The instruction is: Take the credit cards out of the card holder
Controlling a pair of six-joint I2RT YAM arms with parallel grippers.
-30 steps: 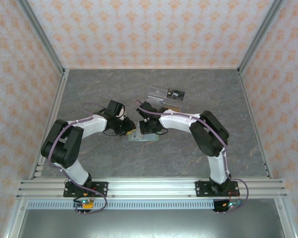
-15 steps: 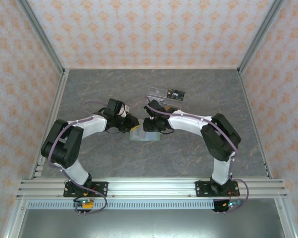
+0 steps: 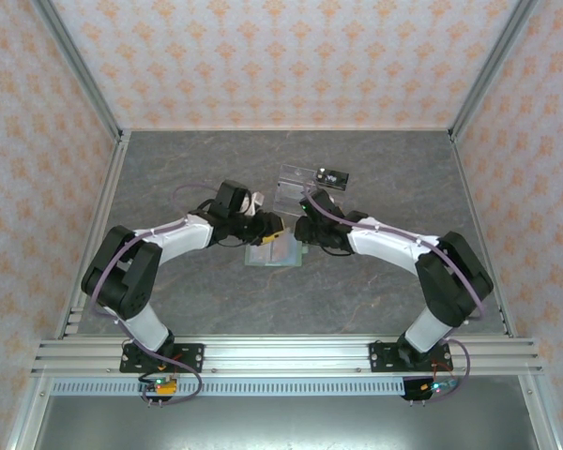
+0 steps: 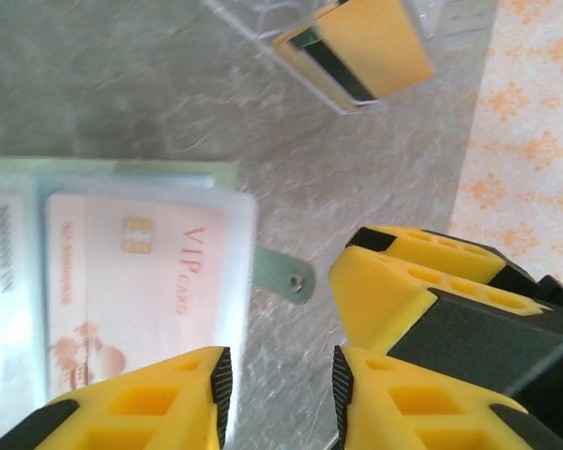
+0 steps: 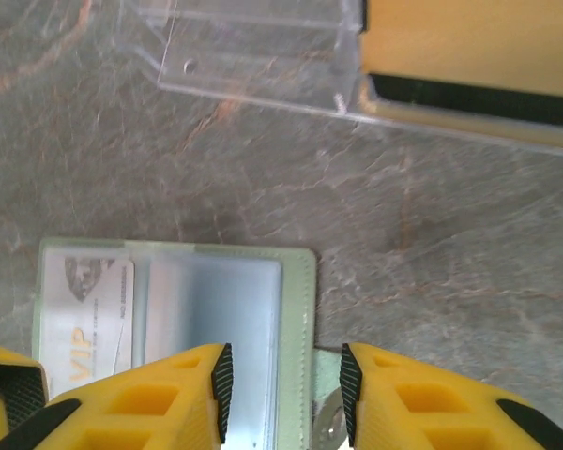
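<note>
The card holder [image 3: 274, 251] lies opened flat on the grey table, pale green with clear sleeves. In the left wrist view a pink VIP card [image 4: 141, 291] sits inside a sleeve, and the holder's green snap tab [image 4: 286, 275] sticks out beside it. My left gripper [image 4: 281, 398] is open just above the sleeve's right edge, with bare table between its fingers. My right gripper [image 5: 283, 398] is open too, its jaws straddling the card holder's green right edge [image 5: 305, 319] without pinching it. The VIP card [image 5: 84, 328] shows in the left half of the holder. The two grippers [image 3: 272, 225] [image 3: 305, 230] hang close together.
A clear acrylic stand [image 3: 305, 183] stands just behind the holder, with an orange card with a black stripe [image 5: 469, 47] on it. The right gripper's yellow fingers [image 4: 432, 291] crowd the left wrist view. Patterned walls enclose the table.
Both grippers have moved right and toward the back, off the holder's top. The left gripper's jaws have opened and the right's have widened slightly. More of the opened holder now shows between them.
</note>
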